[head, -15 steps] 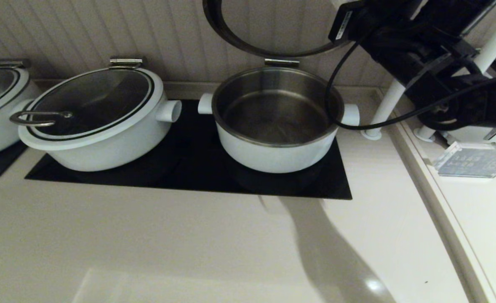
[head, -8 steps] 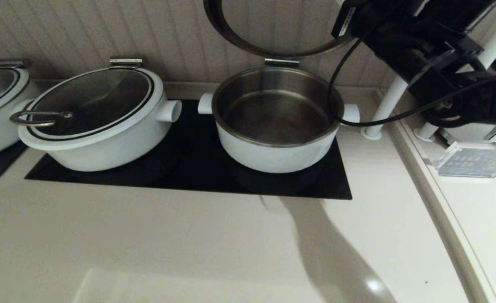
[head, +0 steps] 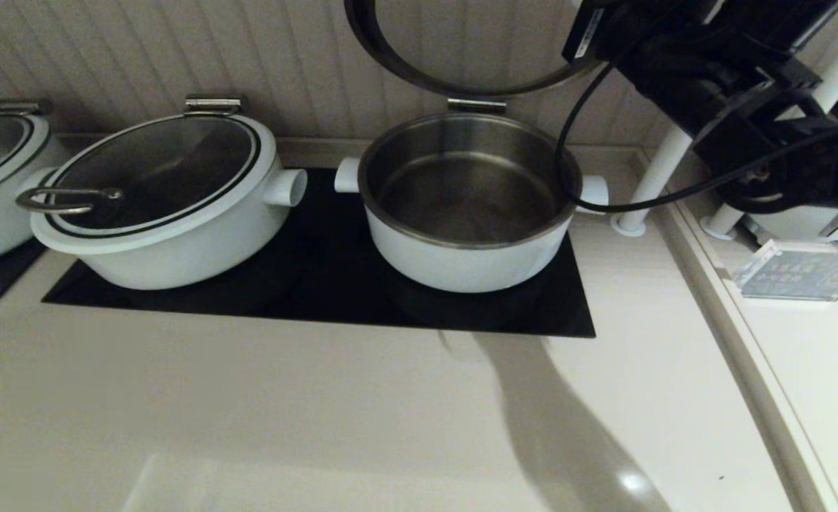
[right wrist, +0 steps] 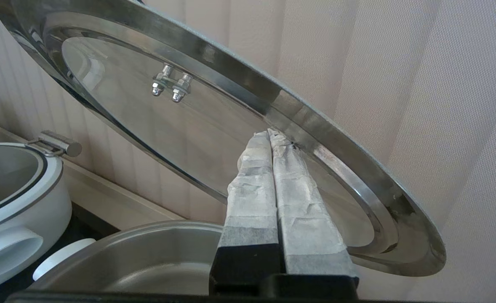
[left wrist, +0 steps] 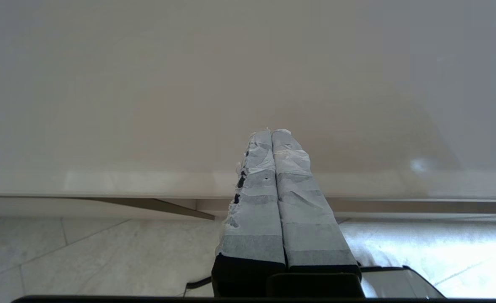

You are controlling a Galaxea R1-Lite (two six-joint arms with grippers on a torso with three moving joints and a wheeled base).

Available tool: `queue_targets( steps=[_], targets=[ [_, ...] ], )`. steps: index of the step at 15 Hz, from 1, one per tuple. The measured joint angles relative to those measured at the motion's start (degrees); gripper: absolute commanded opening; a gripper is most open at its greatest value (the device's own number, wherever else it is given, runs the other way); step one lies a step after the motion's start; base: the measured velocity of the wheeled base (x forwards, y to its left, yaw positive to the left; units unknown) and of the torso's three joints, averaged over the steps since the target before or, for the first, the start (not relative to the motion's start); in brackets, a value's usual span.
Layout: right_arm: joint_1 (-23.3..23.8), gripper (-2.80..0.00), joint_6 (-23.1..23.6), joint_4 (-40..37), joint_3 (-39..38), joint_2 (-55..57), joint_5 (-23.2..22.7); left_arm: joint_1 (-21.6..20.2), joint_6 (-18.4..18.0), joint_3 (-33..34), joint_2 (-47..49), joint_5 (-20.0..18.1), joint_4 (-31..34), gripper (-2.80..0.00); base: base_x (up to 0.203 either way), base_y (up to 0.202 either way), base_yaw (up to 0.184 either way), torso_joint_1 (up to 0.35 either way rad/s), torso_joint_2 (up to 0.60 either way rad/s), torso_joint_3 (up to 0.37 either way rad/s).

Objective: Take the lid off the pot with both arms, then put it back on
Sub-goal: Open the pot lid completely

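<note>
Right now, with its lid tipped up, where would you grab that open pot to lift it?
By its two stubby side handles, one claw from each side. The pot is round, wide and smooth-walled, but the handles stick out on opposite sides. The tipped-up lid stands over the back.

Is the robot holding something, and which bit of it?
The right gripper, fingers together, props the raised lid at its underside rim; a real grip isn't visible. The left gripper holds nothing.
</note>
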State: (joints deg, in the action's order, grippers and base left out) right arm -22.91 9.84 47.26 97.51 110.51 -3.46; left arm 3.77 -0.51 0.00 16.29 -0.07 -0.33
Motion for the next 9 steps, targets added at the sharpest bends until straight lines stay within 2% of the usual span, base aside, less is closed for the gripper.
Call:
queue_targets(
  steps=[4,9],
  targets=[
    [0.00,-2.80,0.09,0.00,0.00,-0.32,-0.01,-0.62,0.00,0.00,-0.84,-0.03,0.02,-2.80,0.000,0.000,0.000,0.000,0.00,0.000],
    [0.00,-2.80,0.32,-0.02,-0.46,-1.10,0.09,-3.52,0.29,0.00,-12.16,-0.02,0.02,-2.80,0.000,0.000,0.000,0.000,0.00,0.000]
  ],
)
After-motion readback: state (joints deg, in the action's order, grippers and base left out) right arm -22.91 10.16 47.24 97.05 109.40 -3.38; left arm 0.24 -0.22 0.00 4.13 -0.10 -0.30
